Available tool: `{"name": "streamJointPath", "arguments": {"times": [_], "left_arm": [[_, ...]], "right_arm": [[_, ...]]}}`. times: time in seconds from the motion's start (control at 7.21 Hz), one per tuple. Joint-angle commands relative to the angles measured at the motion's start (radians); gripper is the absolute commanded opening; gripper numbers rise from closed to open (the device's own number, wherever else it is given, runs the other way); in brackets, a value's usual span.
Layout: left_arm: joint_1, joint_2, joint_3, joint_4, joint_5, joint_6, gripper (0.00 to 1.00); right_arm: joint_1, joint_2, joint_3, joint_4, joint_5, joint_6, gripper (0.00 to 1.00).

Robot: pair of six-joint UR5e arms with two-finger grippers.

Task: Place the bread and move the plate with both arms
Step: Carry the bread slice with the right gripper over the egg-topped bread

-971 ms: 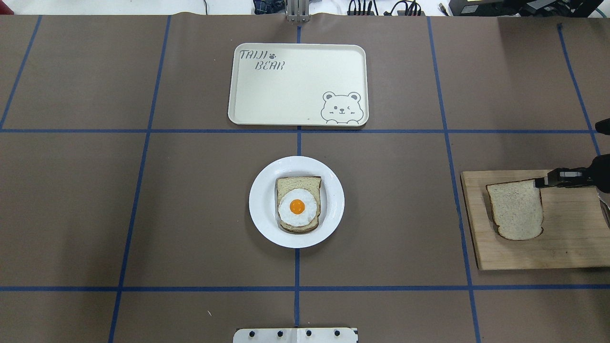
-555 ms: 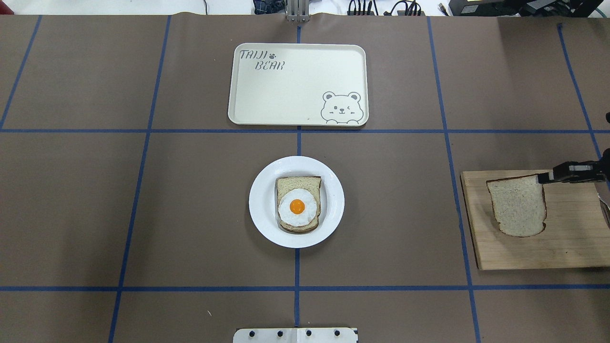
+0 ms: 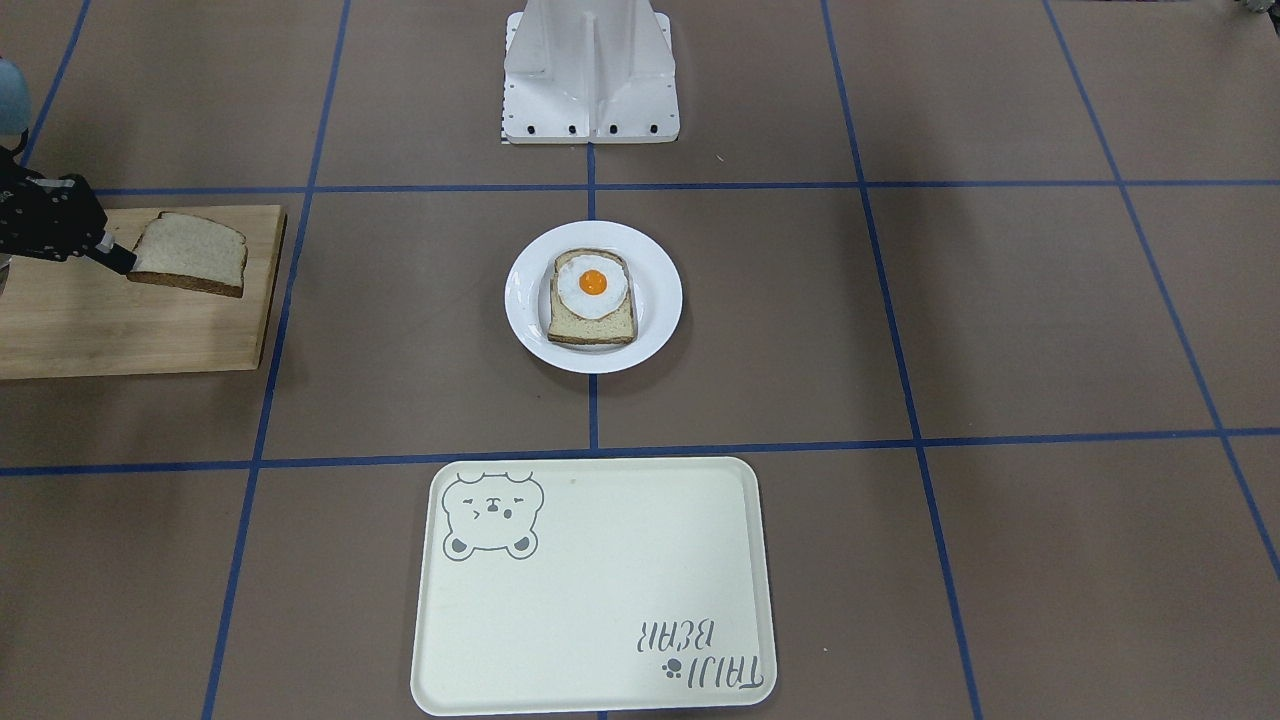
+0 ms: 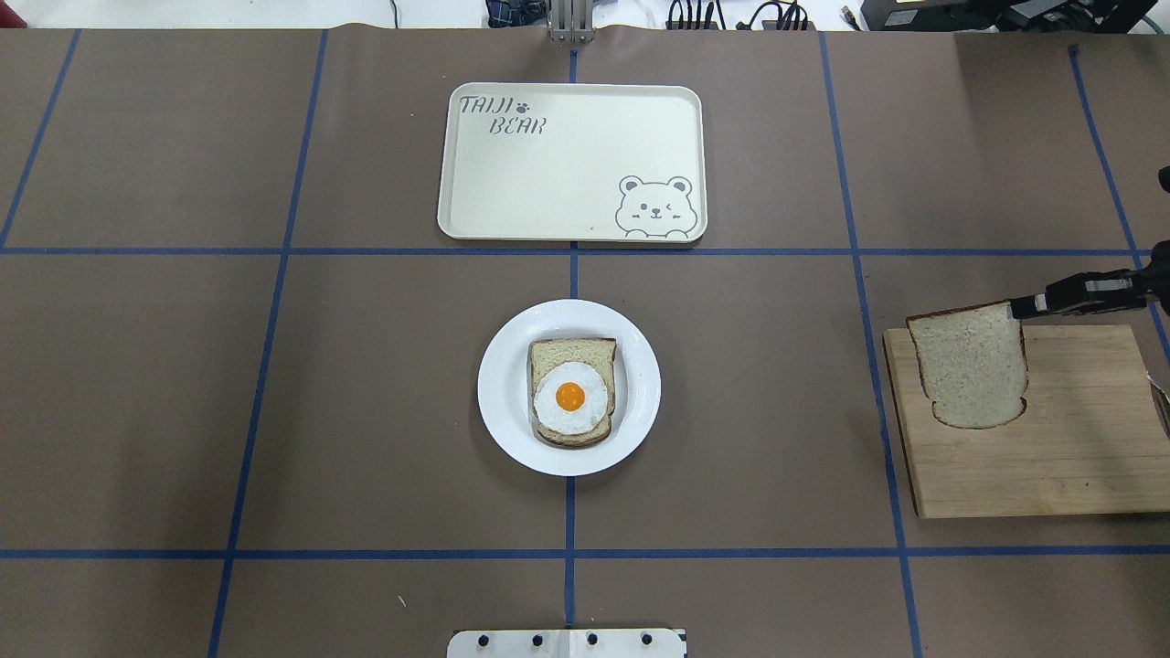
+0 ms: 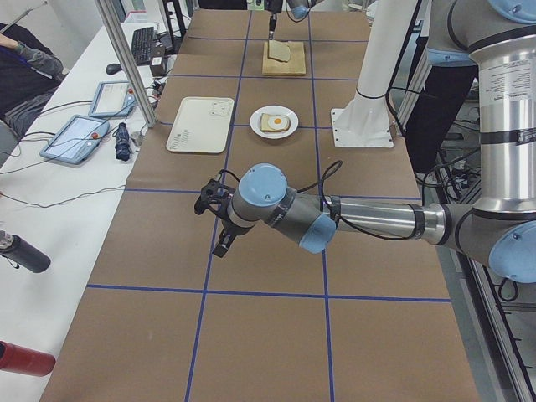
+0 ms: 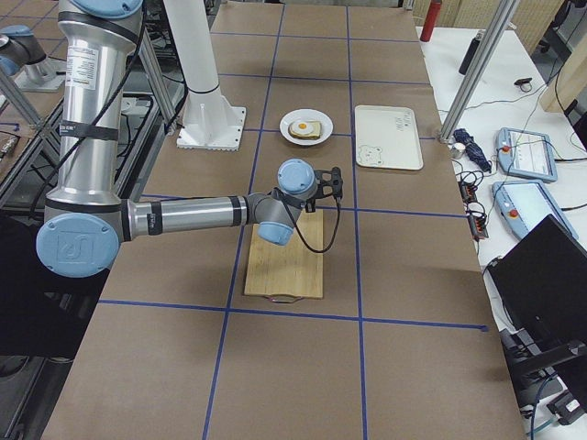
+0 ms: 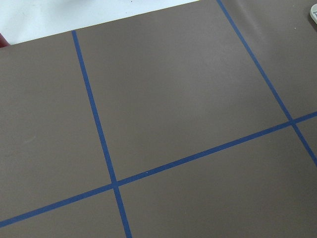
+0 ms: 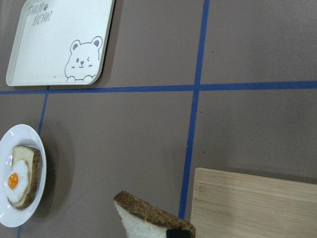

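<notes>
The plain bread (image 4: 971, 367) hangs tilted from my right gripper (image 4: 1016, 309), which is shut on its top corner and holds it above the left end of the wooden cutting board (image 4: 1051, 466). In the front view the bread (image 3: 190, 252) is held by the right gripper (image 3: 122, 262) over the board (image 3: 120, 330). The white plate (image 4: 503, 384) sits mid-table with an egg-topped slice (image 4: 571, 393) on it. My left gripper (image 5: 213, 222) hovers over bare table far from the plate; I cannot tell whether it is open or shut.
A cream bear tray (image 4: 571, 164) lies beyond the plate. The robot's white base (image 3: 590, 80) stands at the near edge. Blue tape lines grid the brown table cover.
My right gripper has lifted the bread off the cutting board and carried it away from the robot and a little toward the plate. Plate and tray have not moved.
</notes>
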Motion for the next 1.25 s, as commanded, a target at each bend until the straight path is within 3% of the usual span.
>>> {"name": "streamJointPath", "arguments": {"times": [0.0, 0.28, 0.56, 1.11], "left_arm": [[0.000, 0.000, 0.003, 0.001, 0.000, 0.000, 0.98], [0.000, 0.000, 0.004, 0.000, 0.000, -0.011, 0.98], [-0.001, 0.005, 0.010, 0.001, -0.002, -0.009, 0.98], [-0.002, 0.037, 0.020, 0.001, 0.000, -0.014, 0.98]], "right_arm": [[0.017, 0.088, 0.001, -0.001, 0.040, 0.001, 0.00], [-0.070, 0.229, -0.005, -0.009, 0.022, 0.015, 0.00], [-0.205, 0.338, -0.005, -0.021, -0.077, 0.048, 0.00], [-0.599, 0.463, 0.002, -0.056, -0.607, 0.306, 0.00]]}}
